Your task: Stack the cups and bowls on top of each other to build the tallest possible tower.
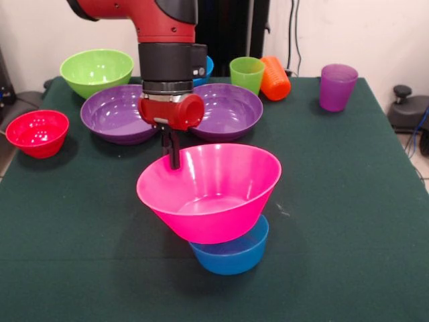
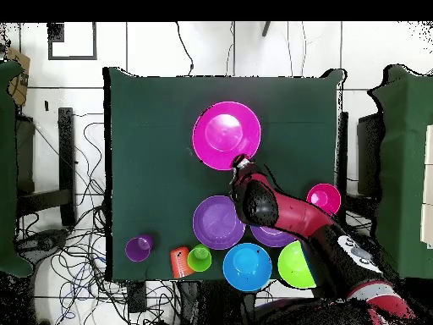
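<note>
The big pink bowl point(image 1: 211, 191) sits tilted on top of a blue bowl point(image 1: 231, 253) near the table's front. My gripper point(image 1: 174, 157) is shut on the pink bowl's far left rim. From overhead, the gripper point(image 2: 239, 161) is at the edge of the pink bowl point(image 2: 226, 135), which hides the blue bowl under it. Two purple bowls point(image 1: 117, 114) point(image 1: 228, 111), a lime green bowl point(image 1: 97, 70) and a small red bowl point(image 1: 38, 133) stand behind. A second blue bowl point(image 1: 208, 67) shows behind the arm. The green cup point(image 1: 247, 74) and purple cup point(image 1: 337, 86) stand upright. The orange cup point(image 1: 275, 78) lies on its side.
The table point(image 1: 348, 201) has a dark green cloth. The other bowls and the cups line its far side, by the robot's base. Cables lie on the floor point(image 2: 68, 254) beside the table in the overhead view.
</note>
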You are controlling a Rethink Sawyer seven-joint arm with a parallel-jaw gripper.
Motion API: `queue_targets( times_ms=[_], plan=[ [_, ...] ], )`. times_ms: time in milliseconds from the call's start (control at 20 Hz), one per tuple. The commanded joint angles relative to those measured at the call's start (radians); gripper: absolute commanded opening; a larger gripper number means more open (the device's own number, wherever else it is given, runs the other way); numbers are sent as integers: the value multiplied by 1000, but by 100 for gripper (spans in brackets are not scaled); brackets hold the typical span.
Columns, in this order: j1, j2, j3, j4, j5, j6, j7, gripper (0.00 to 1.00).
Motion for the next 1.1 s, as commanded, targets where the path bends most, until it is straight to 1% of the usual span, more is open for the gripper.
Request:
queue_targets(
  times_ms=[50, 150, 200, 300, 450, 550, 800, 1100],
  plan=[
    [50, 36, -42, -24, 35, 179, 65, 0],
    [97, 30, -63, -34, 56, 215, 66, 0],
    [147, 10, -107, -48, 76, 280, 57, 0],
    [165, -3, -103, -42, 95, 335, 59, 0],
    [177, 3, -88, -41, 107, 375, 56, 0],
    [193, 5, -93, -47, 114, 375, 62, 0],
    [189, -11, -79, -44, 119, 376, 63, 0],
    [191, -3, -99, -107, 119, 431, 33, 0]
  ],
)
